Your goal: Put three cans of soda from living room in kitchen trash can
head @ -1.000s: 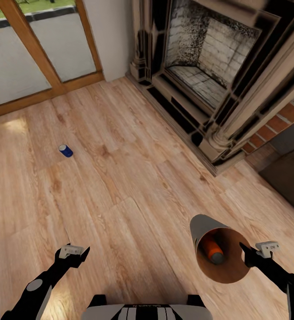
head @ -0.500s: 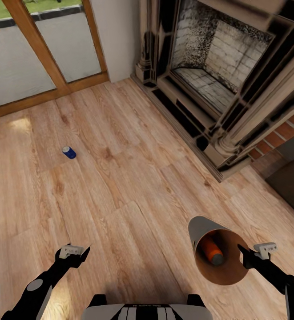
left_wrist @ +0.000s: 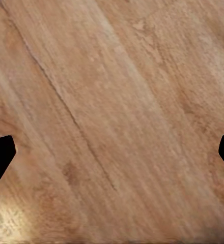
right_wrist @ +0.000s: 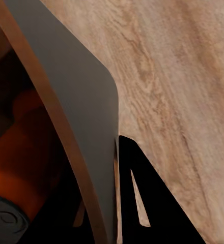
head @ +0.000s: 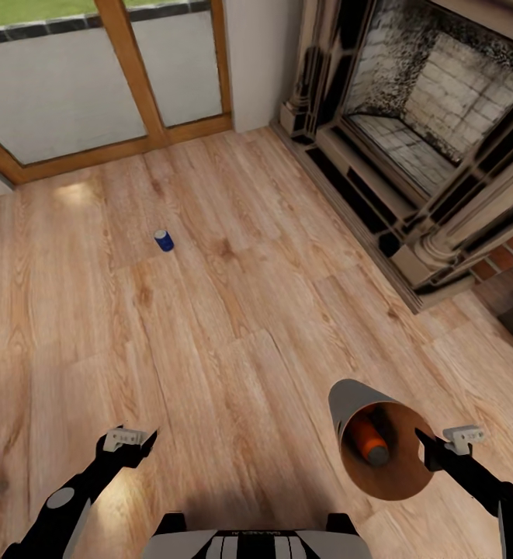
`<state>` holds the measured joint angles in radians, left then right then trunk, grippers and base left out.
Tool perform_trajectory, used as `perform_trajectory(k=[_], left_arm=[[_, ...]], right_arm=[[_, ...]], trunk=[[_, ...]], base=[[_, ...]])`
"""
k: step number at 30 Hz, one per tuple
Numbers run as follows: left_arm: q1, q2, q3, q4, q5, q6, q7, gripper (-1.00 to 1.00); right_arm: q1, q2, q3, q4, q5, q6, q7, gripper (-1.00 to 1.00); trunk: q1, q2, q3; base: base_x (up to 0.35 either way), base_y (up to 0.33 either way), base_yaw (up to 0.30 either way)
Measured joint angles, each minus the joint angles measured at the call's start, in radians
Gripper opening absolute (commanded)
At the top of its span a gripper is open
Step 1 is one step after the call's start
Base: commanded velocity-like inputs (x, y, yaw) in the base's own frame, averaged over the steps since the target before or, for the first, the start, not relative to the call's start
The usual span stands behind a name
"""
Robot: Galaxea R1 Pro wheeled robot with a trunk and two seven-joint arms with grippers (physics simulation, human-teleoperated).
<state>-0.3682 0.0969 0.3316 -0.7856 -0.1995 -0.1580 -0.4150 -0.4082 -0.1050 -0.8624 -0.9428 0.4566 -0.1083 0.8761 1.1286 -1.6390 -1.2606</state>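
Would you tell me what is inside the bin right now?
An orange can with a grey top lies inside the bin. The bin's wall hides its deeper part, so further cans cannot be ruled out.

Wood floor (head: 233, 326); blue soda can (head: 163, 240) lying on it

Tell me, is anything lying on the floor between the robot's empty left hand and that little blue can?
Nothing visible does. The blue can lies on bare wood floor, well ahead of the left gripper, with only open boards between them. The fireplace sits off to the right and the bin hangs on the right gripper.
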Motion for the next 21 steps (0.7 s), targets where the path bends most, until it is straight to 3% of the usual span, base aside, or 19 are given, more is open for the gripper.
perform_trajectory(k=[5, 12, 21], left_arm=[[0.000, 0.004, 0.002, -0.001, 0.005, 0.002, -0.001, 1.00], [0.000, 0.003, 0.004, -0.001, 0.005, 0.000, 0.002, 1.00], [0.000, 0.004, 0.005, 0.000, 0.003, 0.001, 0.002, 1.00]], right_arm=[[0.000, -0.001, -0.001, 0.000, 0.001, 0.000, 0.000, -1.00], [0.000, -0.002, -0.001, 0.000, 0.000, -0.001, 0.000, -1.00], [0.000, -0.001, -0.001, 0.000, 0.000, -0.001, 0.000, -1.00]], trunk=[[0.000, 0.000, -0.001], [0.000, 0.000, -0.001], [0.000, 0.000, -0.001]], base=[[-0.144, 0.189, 0.027], [-0.012, 0.043, 0.003], [0.203, 0.051, 0.000]])
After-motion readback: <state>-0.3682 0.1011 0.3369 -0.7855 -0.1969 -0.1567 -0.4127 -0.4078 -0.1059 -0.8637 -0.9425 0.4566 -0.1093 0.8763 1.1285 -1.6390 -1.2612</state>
